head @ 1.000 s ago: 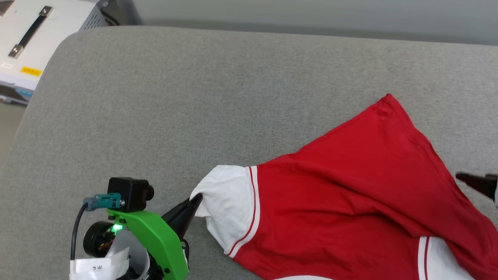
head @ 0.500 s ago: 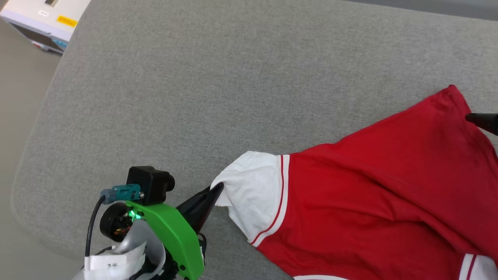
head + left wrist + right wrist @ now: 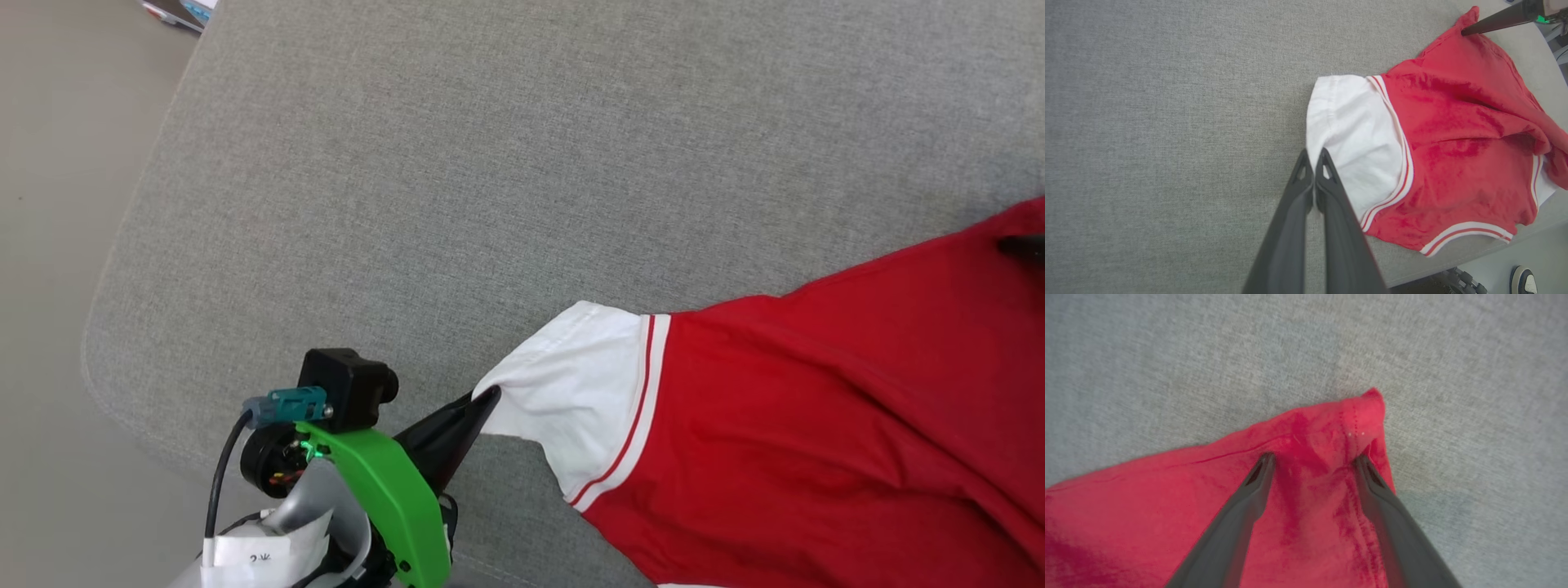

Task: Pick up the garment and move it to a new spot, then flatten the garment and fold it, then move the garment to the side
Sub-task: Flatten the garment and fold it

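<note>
- So, the garment (image 3: pixel 816 425) lay red side up on the grey fabric surface (image 3: pixel 490 163), a bit wrinkled through the middle and spread out between my two pincers.
- My left pincer (image 3: pixel 1312 165) was squeezed together on the hem of the white sleeve (image 3: pixel 1355 134), with the cloth pulled to a small peak at the tips.
- My right pincer (image 3: pixel 1313 459) was spread wide apart. Both fingertips were down on the red cloth just short of a hem corner, with a raised fold between them and nothing clamped.
- One run of striped trim (image 3: pixel 1466 237) sat close to the surface's edge.
- Beige floor (image 3: pixel 57 245) showed past the surface's rounded corner on my left.
</note>
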`<state>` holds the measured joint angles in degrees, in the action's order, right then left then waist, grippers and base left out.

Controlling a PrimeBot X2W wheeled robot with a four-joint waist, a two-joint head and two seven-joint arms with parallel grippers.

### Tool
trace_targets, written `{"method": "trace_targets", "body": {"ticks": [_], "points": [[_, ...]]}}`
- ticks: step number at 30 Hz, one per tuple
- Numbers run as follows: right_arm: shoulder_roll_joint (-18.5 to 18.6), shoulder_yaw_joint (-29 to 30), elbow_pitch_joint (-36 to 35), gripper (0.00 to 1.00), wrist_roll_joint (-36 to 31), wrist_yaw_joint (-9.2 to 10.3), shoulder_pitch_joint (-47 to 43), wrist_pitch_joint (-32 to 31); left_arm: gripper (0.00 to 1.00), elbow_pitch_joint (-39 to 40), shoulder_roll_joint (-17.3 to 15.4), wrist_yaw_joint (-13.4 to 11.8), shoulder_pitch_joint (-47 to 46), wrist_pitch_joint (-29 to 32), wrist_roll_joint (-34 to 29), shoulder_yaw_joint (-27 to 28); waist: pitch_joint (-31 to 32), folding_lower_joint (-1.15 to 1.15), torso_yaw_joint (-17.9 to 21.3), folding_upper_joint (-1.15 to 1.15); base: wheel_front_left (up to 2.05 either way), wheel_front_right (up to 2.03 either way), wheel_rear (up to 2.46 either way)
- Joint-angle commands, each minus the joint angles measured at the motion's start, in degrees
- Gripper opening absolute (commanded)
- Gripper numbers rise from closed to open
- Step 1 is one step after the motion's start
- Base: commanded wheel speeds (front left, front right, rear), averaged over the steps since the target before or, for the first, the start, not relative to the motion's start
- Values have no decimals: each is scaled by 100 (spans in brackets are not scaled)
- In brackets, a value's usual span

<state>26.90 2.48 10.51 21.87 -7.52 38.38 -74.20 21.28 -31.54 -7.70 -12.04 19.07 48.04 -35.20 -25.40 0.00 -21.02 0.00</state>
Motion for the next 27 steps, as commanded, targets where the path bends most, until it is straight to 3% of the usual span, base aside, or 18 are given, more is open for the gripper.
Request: {"method": "trace_targets", "body": {"ticks": [1,7,9,10,16,27], "points": [[52,-80,94,100,-55,3,12,-28,0,-17,54,49,-133,-61,-29,-5,-83,0,-60,0,0,0,0],[133,-198,263,100,-30,3,-144,-89,0,-115,81,112,-184,-113,-15,-7,-155,0,-107,0,0,0,0],[145,-210,295,20,-10,3,-204,-120,0,-145,86,121,-198,-134,-5,8,-163,0,-117,0,0,0,0],[147,-214,297,0,0,3,-227,-117,0,-158,87,125,-204,-142,-2,14,-162,0,-120,0,0,0,0],[102,-165,313,0,81,3,-273,93,0,-233,72,116,-210,-187,3,52,-65,0,-77,0,0,0,0],[-79,106,514,0,299,3,-131,1160,0,-111,-40,-14,-267,-333,-117,247,563,0,271,0,0,0,0]]}}
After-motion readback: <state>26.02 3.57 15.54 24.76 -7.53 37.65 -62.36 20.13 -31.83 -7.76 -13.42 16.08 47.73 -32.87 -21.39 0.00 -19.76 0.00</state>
